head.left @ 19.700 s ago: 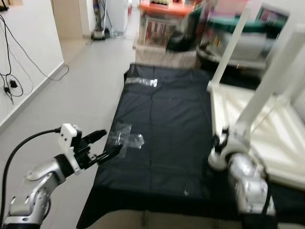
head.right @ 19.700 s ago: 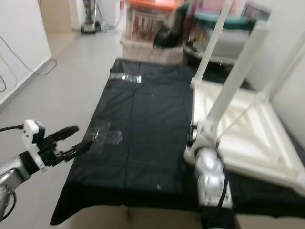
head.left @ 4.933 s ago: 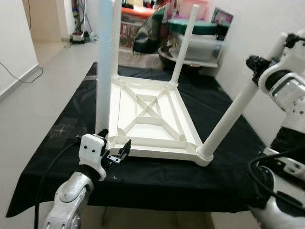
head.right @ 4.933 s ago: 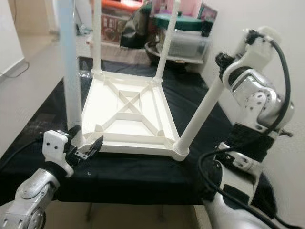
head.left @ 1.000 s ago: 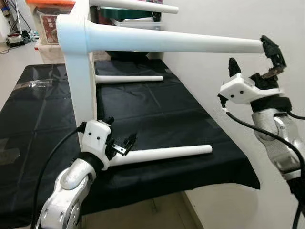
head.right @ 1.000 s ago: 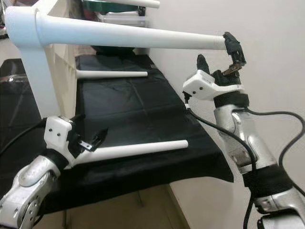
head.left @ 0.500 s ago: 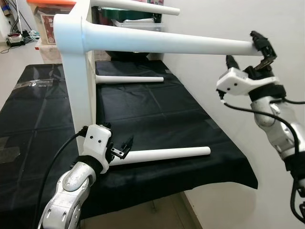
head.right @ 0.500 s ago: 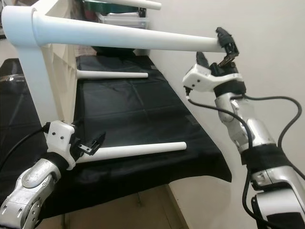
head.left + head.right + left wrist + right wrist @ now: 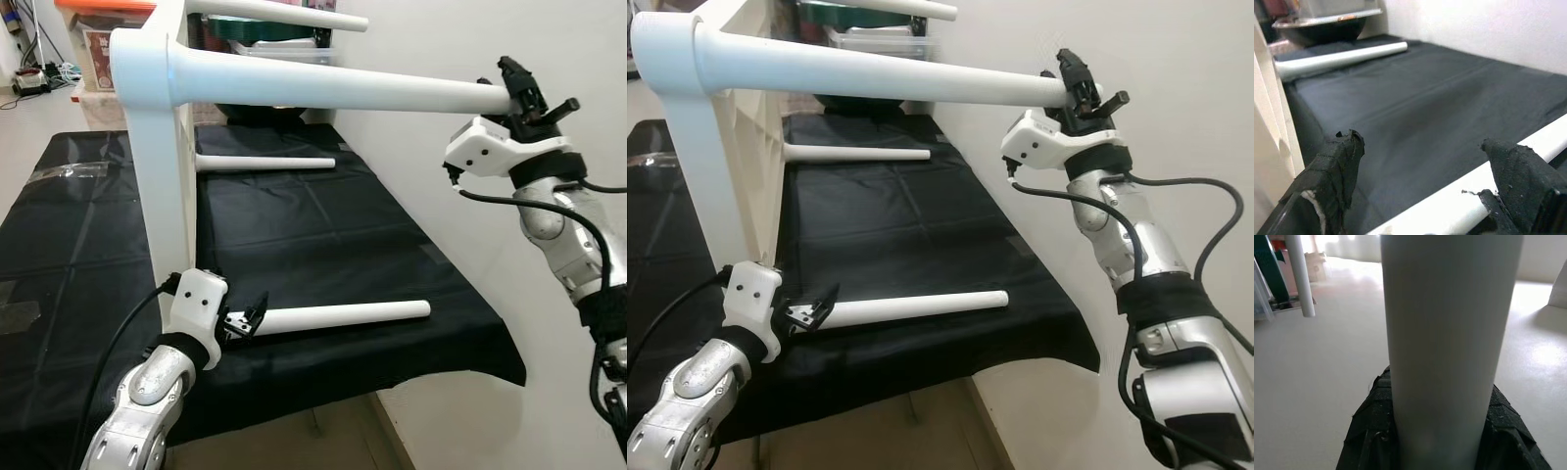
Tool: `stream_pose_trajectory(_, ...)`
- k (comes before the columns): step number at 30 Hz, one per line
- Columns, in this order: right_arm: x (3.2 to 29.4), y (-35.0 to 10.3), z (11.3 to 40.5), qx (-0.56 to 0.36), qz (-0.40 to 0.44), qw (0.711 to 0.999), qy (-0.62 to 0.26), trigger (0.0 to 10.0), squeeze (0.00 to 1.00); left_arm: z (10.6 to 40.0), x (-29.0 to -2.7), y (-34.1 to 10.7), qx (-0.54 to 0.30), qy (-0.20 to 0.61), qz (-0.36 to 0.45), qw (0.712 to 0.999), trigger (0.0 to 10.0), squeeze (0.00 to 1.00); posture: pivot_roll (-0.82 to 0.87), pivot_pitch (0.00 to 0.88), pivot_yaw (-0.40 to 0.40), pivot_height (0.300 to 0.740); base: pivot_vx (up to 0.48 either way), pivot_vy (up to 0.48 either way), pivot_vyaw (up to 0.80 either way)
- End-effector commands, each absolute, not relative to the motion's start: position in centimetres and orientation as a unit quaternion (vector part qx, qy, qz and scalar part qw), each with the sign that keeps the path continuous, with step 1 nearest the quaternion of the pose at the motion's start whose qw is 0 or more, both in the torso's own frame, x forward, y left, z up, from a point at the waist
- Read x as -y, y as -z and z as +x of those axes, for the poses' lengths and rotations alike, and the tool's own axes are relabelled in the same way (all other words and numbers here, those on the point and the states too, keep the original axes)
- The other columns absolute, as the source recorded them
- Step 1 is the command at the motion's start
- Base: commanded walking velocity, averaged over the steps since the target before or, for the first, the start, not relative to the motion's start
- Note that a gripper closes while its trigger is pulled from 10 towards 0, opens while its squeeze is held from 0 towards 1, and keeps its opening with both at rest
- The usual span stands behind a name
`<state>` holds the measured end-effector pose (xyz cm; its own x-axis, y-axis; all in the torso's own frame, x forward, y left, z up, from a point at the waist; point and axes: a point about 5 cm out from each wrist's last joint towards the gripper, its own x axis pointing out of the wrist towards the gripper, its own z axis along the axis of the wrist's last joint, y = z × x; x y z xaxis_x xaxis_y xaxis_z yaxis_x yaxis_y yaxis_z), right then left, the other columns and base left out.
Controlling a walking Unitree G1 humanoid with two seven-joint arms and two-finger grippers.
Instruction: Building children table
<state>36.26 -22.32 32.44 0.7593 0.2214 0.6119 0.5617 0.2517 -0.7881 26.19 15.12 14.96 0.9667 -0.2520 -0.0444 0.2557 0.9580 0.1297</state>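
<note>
A black cloth covers the desk, which stands against a plain white wall, with storage boxes behind it at the far end and pale floor beyond. The white children table lies tipped on its side on the cloth, its top standing upright and its legs running level, long axes pointing from the tabletop toward the wall. The right claw is closed on the free end of the upper near leg, its black fingers pressed to either side of the tube. The left claw sits low at the root of the lower near leg, its fingers spread open close to the tube and seemingly not squeezing it, though the angle makes contact hard to judge.
</note>
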Motion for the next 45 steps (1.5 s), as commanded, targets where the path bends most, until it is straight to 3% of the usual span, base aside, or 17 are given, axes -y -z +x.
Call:
stream_pose_trajectory(1,21.6,-32.2,36.4,0.329,-0.597,0.725,0.094,0.0,0.0,26.2,-15.8,-14.4,-0.03,0.104,0.065,0.992,10.0,0.0,0.07,0.0,-0.132,0.74,0.0,0.0,0.0)
stream_pose_trajectory(10,21.5,-32.1,36.6,0.326,-0.593,0.732,0.086,0.0,0.0,26.3,-16.4,-14.4,-0.03,0.091,0.066,0.993,10.0,0.0,0.07,0.0,-0.137,0.74,0.0,0.0,0.0)
stream_pose_trajectory(13,21.5,-32.0,36.9,0.314,-0.58,0.748,0.08,0.0,0.0,26.2,-16.8,-14.5,-0.029,0.083,0.067,0.994,10.0,0.0,0.07,0.0,-0.139,0.74,0.0,0.0,0.0)
stream_pose_trajectory(18,22.1,-31.0,37.7,0.264,-0.518,0.81,0.075,0.0,0.0,26.3,-17.9,-14.9,-0.025,0.069,0.077,0.994,10.0,0.0,0.08,0.0,-0.149,0.74,0.0,0.0,0.0)
stream_pose_trajectory(21,22.1,-30.6,37.8,0.252,-0.499,0.826,0.073,0.0,0.0,26.3,-18.4,-14.9,-0.025,0.061,0.083,0.994,10.0,0.0,0.09,0.0,-0.147,0.74,0.0,0.0,0.0)
stream_pose_trajectory(23,22.4,-29.5,38.1,0.22,-0.454,0.86,0.071,0.0,0.0,26.5,-19.5,-14.9,-0.026,0.048,0.096,0.994,10.0,0.0,0.08,0.0,-0.143,0.74,0.0,0.0,0.0)
stream_pose_trajectory(27,22.7,-28.7,38.3,0.191,-0.419,0.885,0.071,0.0,0.0,26.6,-20.2,-15.1,-0.023,0.042,0.106,0.993,10.0,0.0,0.08,0.0,-0.14,0.74,0.0,0.0,0.0)
stream_pose_trajectory(31,23.2,-26.0,38.4,0.118,-0.353,0.926,0.058,0.0,0.0,27.1,-22.7,-18.3,0.012,0.029,0.148,0.988,10.0,0.0,0.1,0.0,-0.144,0.74,0.0,0.0,0.0)
stream_pose_trajectory(34,23.2,-25.3,38.4,0.104,-0.344,0.932,0.055,0.0,0.0,27.3,-23.7,-19.7,0.024,0.026,0.169,0.985,10.0,0.0,0.1,0.0,-0.142,0.74,0.0,0.0,0.0)
stream_pose_trajectory(37,22.3,-23.0,38.3,0.066,-0.313,0.947,0.038,0.0,0.0,28.1,-27.0,-25.0,0.052,0.022,0.25,0.967,10.0,0.0,0.13,0.0,-0.125,0.74,0.0,0.0,0.0)
stream_pose_trajectory(45,21.5,-21.3,38.2,0.034,-0.276,0.96,0.032,0.0,0.0,28.6,-29.0,-28.1,0.06,0.021,0.306,0.95,10.0,0.0,0.14,0.0,-0.121,0.74,0.0,0.0,0.0)
